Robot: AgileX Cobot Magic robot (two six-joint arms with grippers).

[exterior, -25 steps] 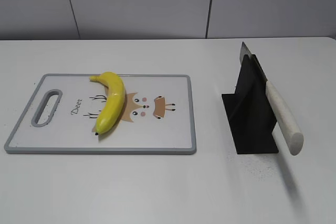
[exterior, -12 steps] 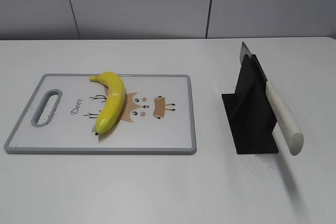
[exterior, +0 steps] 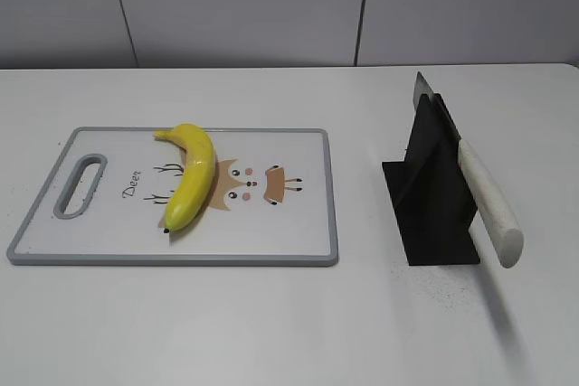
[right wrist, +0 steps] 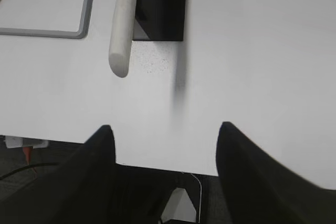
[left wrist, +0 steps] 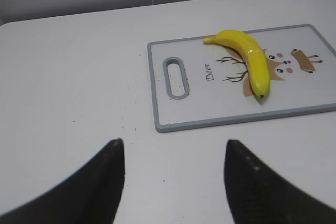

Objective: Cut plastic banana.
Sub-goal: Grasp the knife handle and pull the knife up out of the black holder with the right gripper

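**Banana whole on board, knife racked, both pincers wide and empty**

Banana [exterior: 190, 178] lying whole on a white, grey-rimmed board [exterior: 271, 232] at the left of a white bench [exterior: 271, 323], curved body slanting from the board's far edge toward its near edge, stem end away from the exterior camera, dark tip nearest it. Partly covering a deer cartoon printed at the board's middle, just right of the word "Deer" and well right of the slotted handle at the board's left end. Same banana seen from the left wrist camera at upper right, resting across the print.

Well apart on the right, black stand [exterior: 432, 196] upright on the bench, holding a knife [exterior: 479, 192] at a slant: tip of the blade poking up behind the stand, pale handle sloping down toward the near right and hanging clear of the bench. From the right wrist camera, handle and stand at the top of the frame, board corner at upper left, bench edge just ahead of the pincer.

Left pincer [left wrist: 173, 182] spread wide, nothing held, over bare bench short of the board. Right pincer [right wrist: 165, 166] likewise spread wide, gripping nothing, near the bench's front edge, short of the knife handle.
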